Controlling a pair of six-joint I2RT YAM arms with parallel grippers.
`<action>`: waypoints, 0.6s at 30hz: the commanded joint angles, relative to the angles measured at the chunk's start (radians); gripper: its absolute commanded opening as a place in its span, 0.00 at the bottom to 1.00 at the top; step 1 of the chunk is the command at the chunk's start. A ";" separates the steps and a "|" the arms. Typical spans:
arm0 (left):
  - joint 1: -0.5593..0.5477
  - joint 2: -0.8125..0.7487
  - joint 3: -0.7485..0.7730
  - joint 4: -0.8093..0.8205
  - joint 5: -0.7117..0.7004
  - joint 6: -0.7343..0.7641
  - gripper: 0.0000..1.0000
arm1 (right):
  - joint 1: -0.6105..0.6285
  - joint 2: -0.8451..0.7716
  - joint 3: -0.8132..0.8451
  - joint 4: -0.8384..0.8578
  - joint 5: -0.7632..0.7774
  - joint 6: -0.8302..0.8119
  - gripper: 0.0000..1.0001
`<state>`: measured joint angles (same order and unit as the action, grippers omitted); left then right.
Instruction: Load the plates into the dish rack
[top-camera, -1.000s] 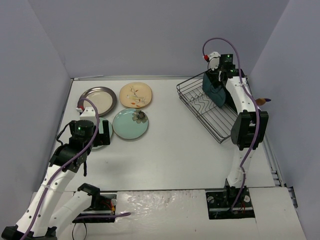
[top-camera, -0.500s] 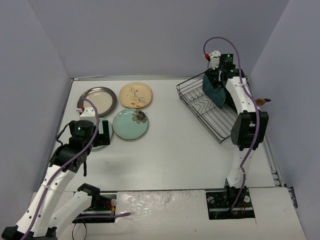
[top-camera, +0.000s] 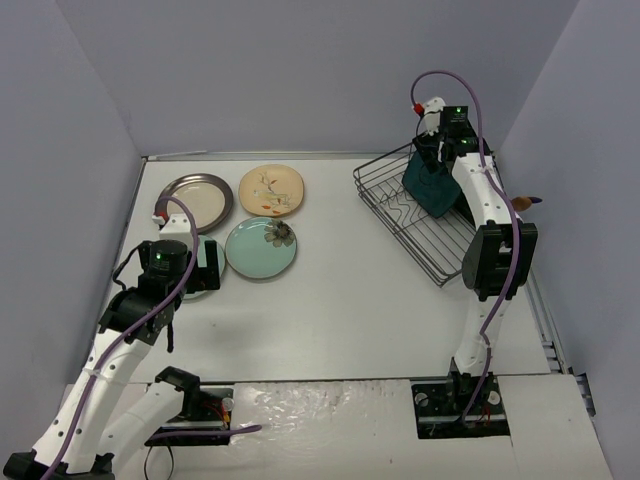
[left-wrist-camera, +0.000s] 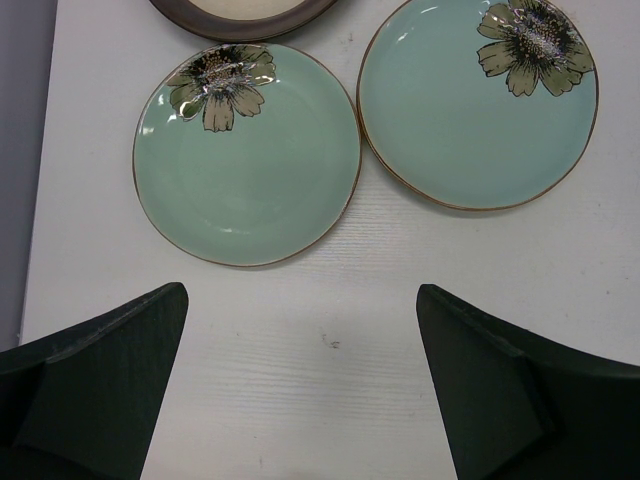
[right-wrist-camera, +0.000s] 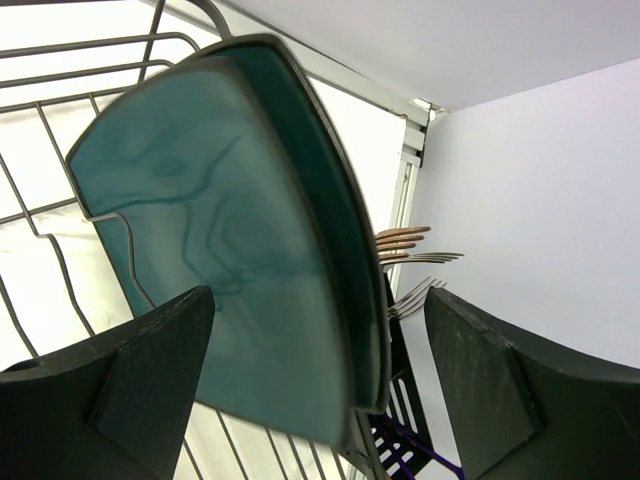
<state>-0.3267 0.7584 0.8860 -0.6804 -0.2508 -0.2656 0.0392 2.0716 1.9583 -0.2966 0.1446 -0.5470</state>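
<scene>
Right gripper (right-wrist-camera: 318, 330): jaws apart, one on each side of the teal plates (right-wrist-camera: 230, 250). There is a clear gap on the cutlery side. On the other side I cannot tell whether the pad touches the plate.
Teal plates: two, on edge in the rack (top-camera: 400, 215), leaning close together at 2 o'clock on the table (top-camera: 350, 300).
Left gripper (left-wrist-camera: 300, 300): jaws wide apart, holding nothing, hanging above bare table just short of the mint plates.
Mint plates: one at 11 o'clock (left-wrist-camera: 245, 150) and one at 1 o'clock (left-wrist-camera: 475, 100) in the left wrist view. Both lie flat with their rims nearly meeting.
Other plates: the grey-rim plate (top-camera: 197, 200) and the floral plate (top-camera: 271, 190) lie flat at 10 to 11 o'clock on the table, not yet loaded.
Risk, right side: a pad pulling away at a slant could catch a teal rim and rock the pair over, or drag one out of its slot.
Risk, rack: it looks light and sits askew, so a bump could slide it.
Risk, cutlery (right-wrist-camera: 410, 260): the forks stick out just behind the plates and could snag a wide jaw.
Risk, left side: a flat plate gives the jaws little edge to grip. A finger landing short may shove one mint plate into the other or into the grey-rim plate.
</scene>
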 joint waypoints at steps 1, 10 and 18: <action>0.008 0.007 0.022 0.038 -0.001 0.005 0.97 | -0.007 -0.076 0.038 0.064 0.034 0.020 0.84; 0.011 0.005 0.023 0.038 0.002 -0.001 0.97 | 0.027 -0.197 0.011 0.066 -0.041 0.086 0.93; 0.021 0.028 0.047 0.036 0.039 -0.094 0.97 | 0.101 -0.443 -0.113 0.104 -0.299 0.359 1.00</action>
<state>-0.3153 0.7633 0.8858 -0.6807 -0.2396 -0.2808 0.0996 1.8240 1.8955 -0.2906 0.0413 -0.3870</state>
